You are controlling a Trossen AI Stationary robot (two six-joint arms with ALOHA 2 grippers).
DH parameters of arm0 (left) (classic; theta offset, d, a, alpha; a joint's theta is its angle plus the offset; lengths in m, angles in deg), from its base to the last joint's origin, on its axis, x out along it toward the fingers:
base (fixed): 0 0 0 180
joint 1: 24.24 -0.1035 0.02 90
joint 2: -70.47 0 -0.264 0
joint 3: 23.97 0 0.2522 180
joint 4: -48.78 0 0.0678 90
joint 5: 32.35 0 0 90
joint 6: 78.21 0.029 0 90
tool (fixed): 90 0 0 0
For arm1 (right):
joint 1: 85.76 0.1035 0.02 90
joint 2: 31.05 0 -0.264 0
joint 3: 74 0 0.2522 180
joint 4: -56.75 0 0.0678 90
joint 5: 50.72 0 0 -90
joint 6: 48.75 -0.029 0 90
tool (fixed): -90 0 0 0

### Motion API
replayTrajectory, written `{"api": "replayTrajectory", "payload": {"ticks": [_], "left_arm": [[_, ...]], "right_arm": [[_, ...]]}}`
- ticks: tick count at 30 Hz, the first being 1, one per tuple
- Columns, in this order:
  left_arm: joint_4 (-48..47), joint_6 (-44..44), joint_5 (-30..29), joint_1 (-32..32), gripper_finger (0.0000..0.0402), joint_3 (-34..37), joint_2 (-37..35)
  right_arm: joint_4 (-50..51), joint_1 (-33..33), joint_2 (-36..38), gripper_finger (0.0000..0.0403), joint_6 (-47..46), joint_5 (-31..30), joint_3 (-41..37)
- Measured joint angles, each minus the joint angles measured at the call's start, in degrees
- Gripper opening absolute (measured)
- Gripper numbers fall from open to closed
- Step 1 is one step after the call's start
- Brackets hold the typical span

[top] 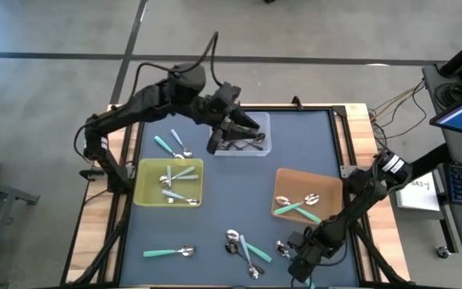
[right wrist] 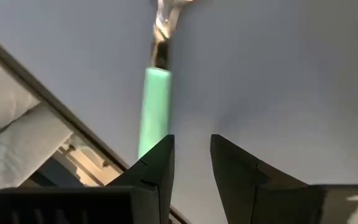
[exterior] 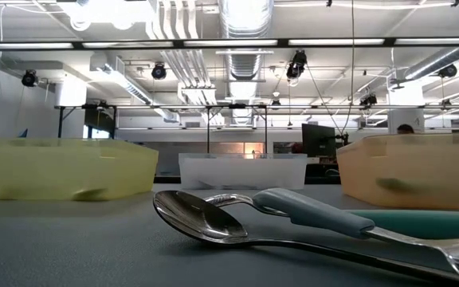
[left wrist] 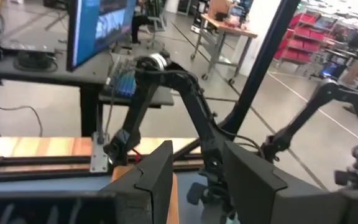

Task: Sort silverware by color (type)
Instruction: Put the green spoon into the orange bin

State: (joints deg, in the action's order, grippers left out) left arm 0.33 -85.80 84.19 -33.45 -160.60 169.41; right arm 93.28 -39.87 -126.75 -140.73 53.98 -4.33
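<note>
Mat [top: 223, 201] dark blue, wood-edged | room: concrete floor | left gripper [top: 215, 144] jaws unclear | right gripper [right wrist: 190, 155] parted

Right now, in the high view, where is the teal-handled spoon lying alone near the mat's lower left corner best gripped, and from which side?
The teal-handled spoon lies flat on the mat, with nothing touching it. Probably grip the middle of its handle, coming straight down with the jaws across its width: the handle is straight and long, while the shiny head is rounded and likely slippery.
</note>
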Motion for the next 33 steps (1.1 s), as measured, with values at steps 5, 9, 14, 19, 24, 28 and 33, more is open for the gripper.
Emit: {"api": "replayTrajectory", "payload": {"ticks": [5, 9, 14, 19, 24, 28, 33], "left_arm": [[-1.6, 0.0, -1.8, 0.1, 0.0122, -2.9, 0.0], [-3.8, 0.0, -3.2, 0.1, 0.0122, -3.1, 0.1], [-6.2, 0.0, -3.4, 0.2, 0.0122, -2.6, 0.5], [-7.4, 0.0, -3.5, 0.5, 0.0122, -2.5, 1.2], [-7.7, 0.0, -3.5, 1.0, 0.0122, -2.5, 1.6], [-7.9, 0.0, -3.5, 1.2, 0.0122, -2.5, 1.8], [-7.9, 0.0, -3.5, 1.3, 0.0122, -2.5, 1.8]], "right_arm": [[0.8, 0.0, 0.0, 0.0096, 1.9, -2.8, 3.0], [0.7, 0.0, 0.0, 0.0096, 2.6, -6.8, 5.4], [3.3, 0.0, -0.1, 0.0095, 2.3, -10.9, 5.5], [6.3, 0.0, -0.1, 0.0095, 2.0, -10.9, 5.5], [4.8, 0.0, -0.1, 0.0096, 2.0, -10.9, 5.5], [5.0, 0.0, -0.1, 0.0096, 2.0, -11.7, 5.5], [4.4, 0.1, -3.2, 0.0096, 1.5, -11.4, 5.9]]}}
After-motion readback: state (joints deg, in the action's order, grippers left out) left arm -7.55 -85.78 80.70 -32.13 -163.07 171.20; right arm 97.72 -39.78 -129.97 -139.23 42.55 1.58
